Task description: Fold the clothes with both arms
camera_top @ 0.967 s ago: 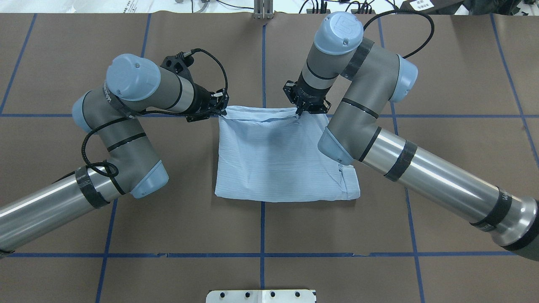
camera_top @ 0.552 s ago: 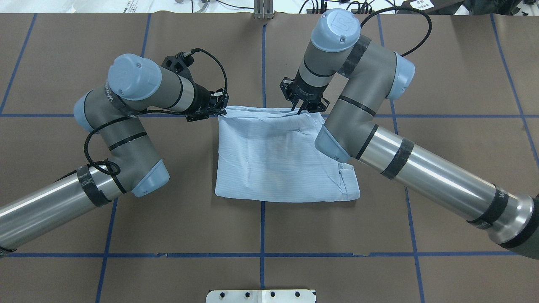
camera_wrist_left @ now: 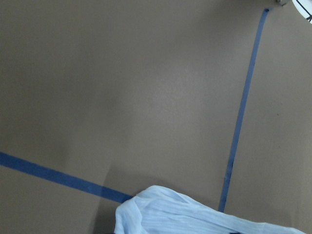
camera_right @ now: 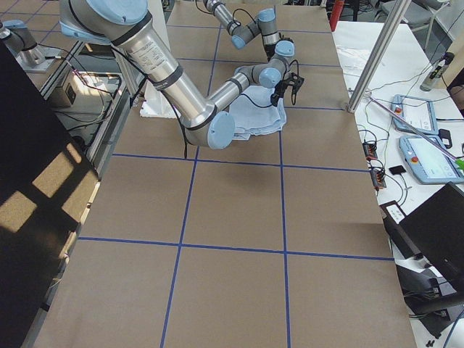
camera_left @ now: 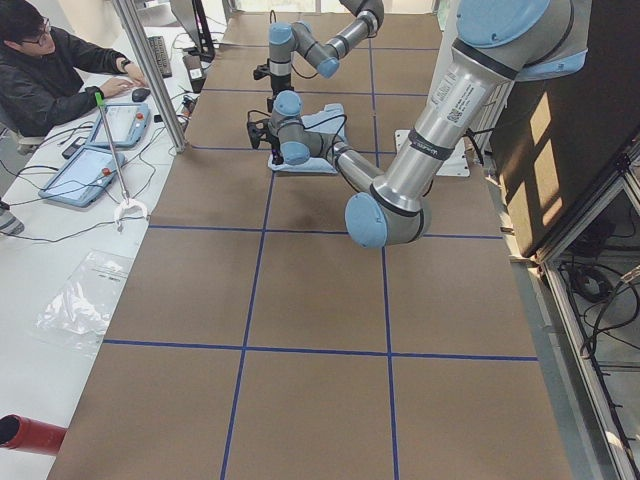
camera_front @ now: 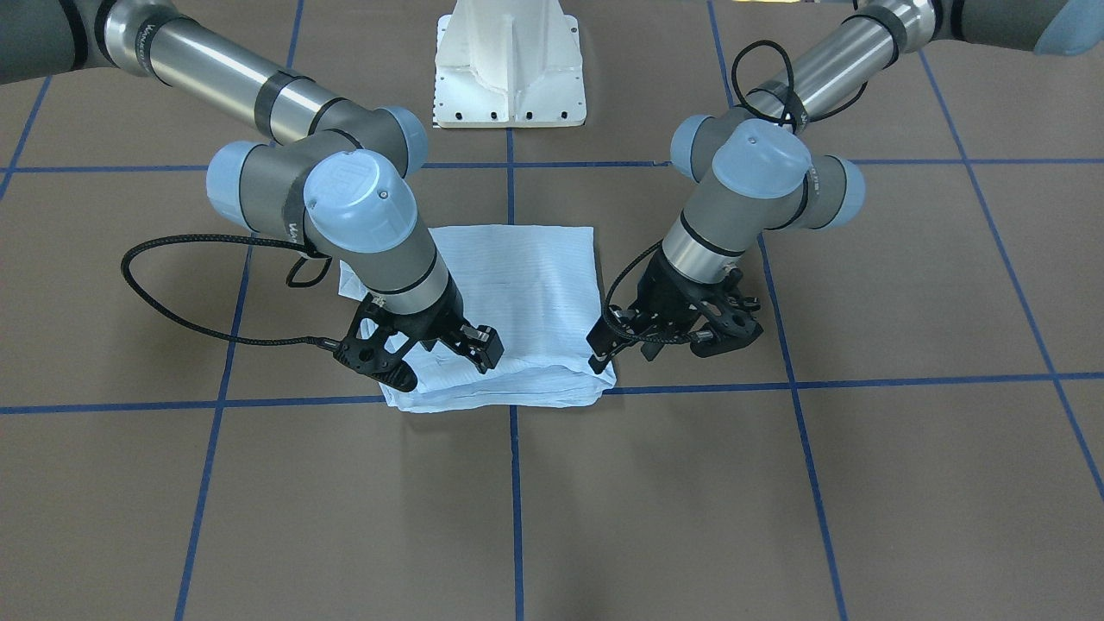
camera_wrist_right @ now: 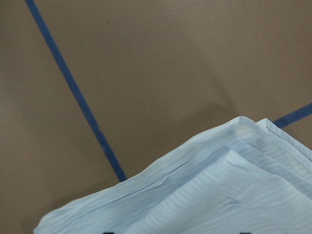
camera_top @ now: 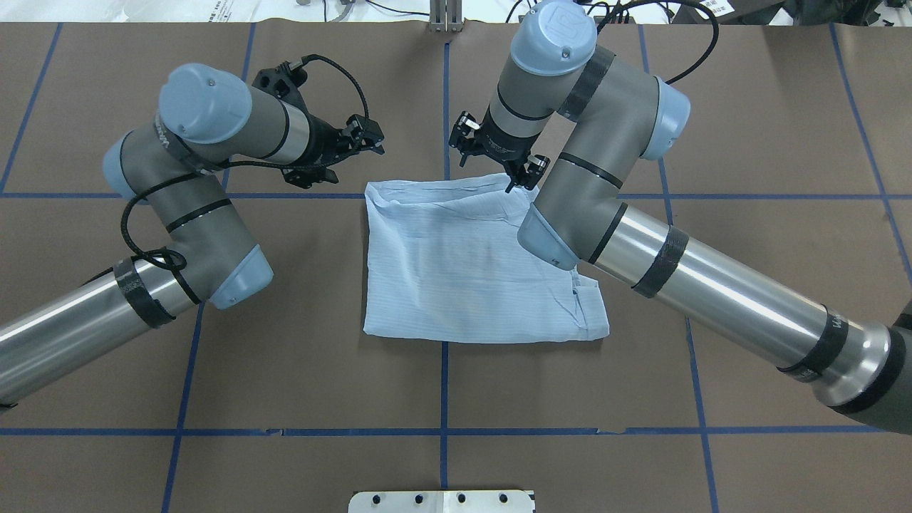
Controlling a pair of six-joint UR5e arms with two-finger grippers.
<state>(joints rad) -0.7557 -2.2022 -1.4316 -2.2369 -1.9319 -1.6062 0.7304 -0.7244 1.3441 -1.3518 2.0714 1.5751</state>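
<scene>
Well, L gripper (camera_top: 353,151) & R gripper (camera_top: 495,158), jaws apart, near folded shirt (camera_top: 463,271).

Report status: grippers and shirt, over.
Left gripper open, beside light-blue striped shirt. Right gripper open above its far edge. Shirt lies folded on brown table. Right arm overhangs one corner.

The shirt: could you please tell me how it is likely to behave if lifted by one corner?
The shirt would probably flop and drape, since its far edge lies wrinkled and uneven. It looks thin, so likely light. Its stacked layers, seen in the right wrist view, may well slide apart and undo the fold.
</scene>
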